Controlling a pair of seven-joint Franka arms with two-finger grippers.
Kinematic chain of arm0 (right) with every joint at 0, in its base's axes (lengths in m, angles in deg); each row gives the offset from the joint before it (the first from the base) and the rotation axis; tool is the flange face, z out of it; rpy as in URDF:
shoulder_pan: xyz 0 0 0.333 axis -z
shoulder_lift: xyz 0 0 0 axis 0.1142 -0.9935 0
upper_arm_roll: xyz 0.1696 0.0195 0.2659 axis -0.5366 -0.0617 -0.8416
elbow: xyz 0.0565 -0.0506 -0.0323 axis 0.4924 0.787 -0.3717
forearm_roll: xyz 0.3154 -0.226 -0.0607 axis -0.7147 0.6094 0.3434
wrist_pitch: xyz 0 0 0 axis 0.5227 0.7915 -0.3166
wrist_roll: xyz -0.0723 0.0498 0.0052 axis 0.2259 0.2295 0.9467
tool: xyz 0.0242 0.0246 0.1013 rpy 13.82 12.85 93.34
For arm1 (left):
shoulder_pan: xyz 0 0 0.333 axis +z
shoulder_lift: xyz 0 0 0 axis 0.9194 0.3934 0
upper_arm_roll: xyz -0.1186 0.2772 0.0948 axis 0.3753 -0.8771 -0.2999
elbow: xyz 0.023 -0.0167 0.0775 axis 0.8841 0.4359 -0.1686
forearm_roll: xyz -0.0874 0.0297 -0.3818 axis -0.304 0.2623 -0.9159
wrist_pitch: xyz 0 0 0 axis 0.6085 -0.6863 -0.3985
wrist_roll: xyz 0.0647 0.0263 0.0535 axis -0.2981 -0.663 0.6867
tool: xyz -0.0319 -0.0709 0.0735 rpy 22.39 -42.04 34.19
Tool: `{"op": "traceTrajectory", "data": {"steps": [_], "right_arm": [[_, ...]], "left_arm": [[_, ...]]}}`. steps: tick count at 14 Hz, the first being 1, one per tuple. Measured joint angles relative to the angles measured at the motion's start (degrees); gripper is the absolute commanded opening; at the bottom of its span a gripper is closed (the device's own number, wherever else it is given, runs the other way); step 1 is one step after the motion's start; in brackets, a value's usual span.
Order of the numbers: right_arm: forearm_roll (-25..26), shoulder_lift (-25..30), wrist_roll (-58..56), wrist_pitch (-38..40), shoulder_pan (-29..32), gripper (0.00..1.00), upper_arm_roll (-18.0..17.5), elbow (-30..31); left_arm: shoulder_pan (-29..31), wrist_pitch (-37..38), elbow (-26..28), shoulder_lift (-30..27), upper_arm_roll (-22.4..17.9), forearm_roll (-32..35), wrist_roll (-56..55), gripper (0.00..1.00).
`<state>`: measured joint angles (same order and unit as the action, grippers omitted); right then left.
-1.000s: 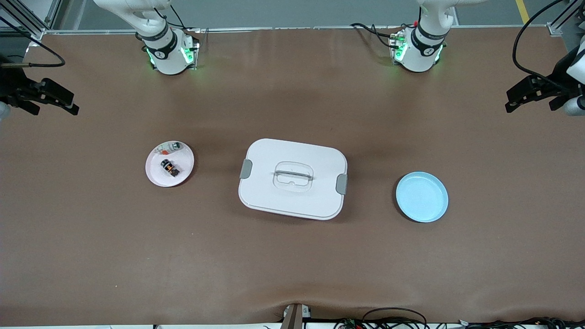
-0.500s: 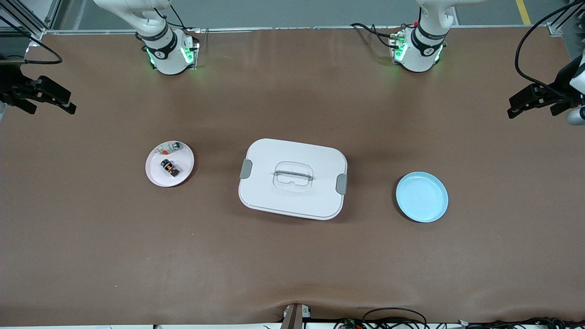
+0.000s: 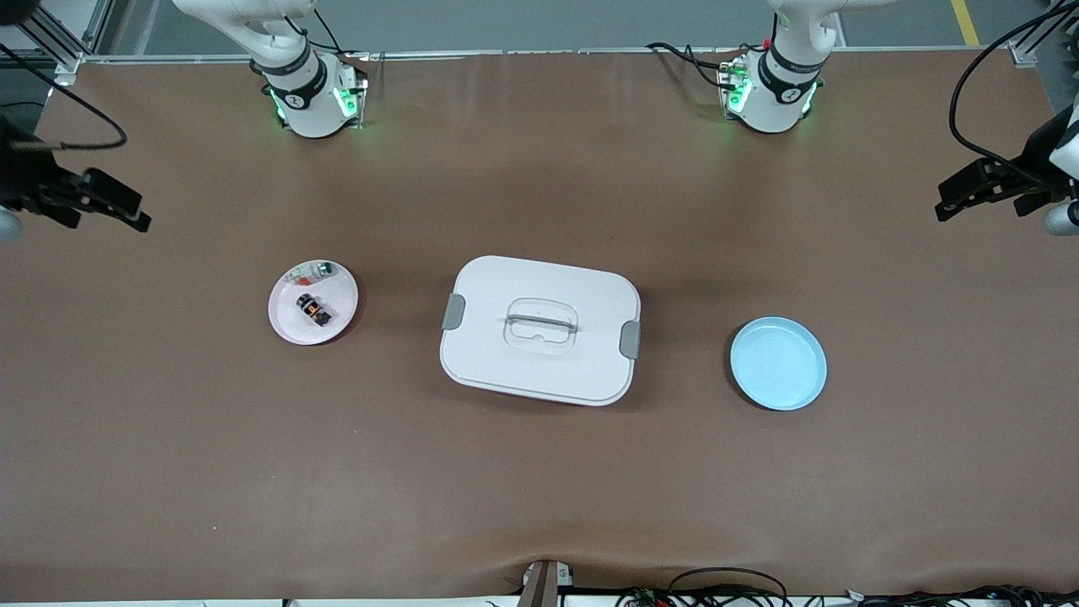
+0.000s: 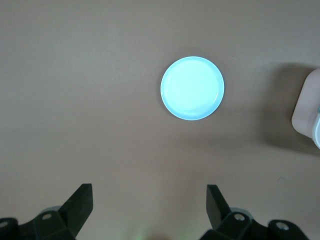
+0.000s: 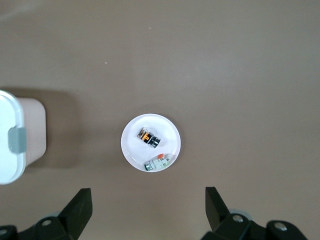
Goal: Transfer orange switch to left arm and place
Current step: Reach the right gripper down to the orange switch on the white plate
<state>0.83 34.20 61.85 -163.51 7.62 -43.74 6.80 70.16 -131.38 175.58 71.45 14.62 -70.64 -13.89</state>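
Observation:
The orange switch (image 3: 313, 309) (image 5: 148, 138), a tiny black part with an orange face, lies on a small pink plate (image 3: 291, 324) (image 5: 169, 134) toward the right arm's end of the table. The white box (image 3: 540, 371) (image 5: 9, 160) stands in the middle, with its lid on and its grey latches at both sides. My right gripper (image 3: 139, 212) (image 5: 148, 200) hangs open and empty over the table's right-arm end, high above the pink plate. My left gripper (image 3: 942, 201) (image 4: 149, 200) hangs open and empty over the left-arm end.
An empty light-blue plate (image 3: 778, 363) (image 4: 192, 88) lies between the box (image 4: 306, 117) and the left arm's end. A small grey-and-clear part (image 3: 319, 271) (image 5: 159, 161) shares the pink plate. Cables (image 3: 725, 586) run along the table edge nearest the front camera.
Both grippers have shifted slightly over their ends of the table and stay open. Nothing on the table has moved.

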Motion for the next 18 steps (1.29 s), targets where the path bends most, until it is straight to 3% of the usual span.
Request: {"op": "traceTrajectory", "data": {"steps": [5, 8, 18], "right_arm": [[-0.11, -2.18, 17.15, -8.87, 0.12, 1.0, 0.27, 9.74], [-4.62, -1.85, 24.07, -13.21, 1.37, 1.0, 0.31, 15.33], [-6.59, -4.21, 25.6, -37.62, 3.58, 1.0, 0.04, 34.26]], "left_arm": [[0.01, -1.2, -0.1, 0.96, -0.01, 0.0, 0.0, 1.0], [0.03, -1.92, -0.12, 2.18, -0.03, 0.0, 0.0, 1.0], [0.65, -6.0, -0.15, 5.89, -0.08, 0.0, 0.0, 1.0]]}}
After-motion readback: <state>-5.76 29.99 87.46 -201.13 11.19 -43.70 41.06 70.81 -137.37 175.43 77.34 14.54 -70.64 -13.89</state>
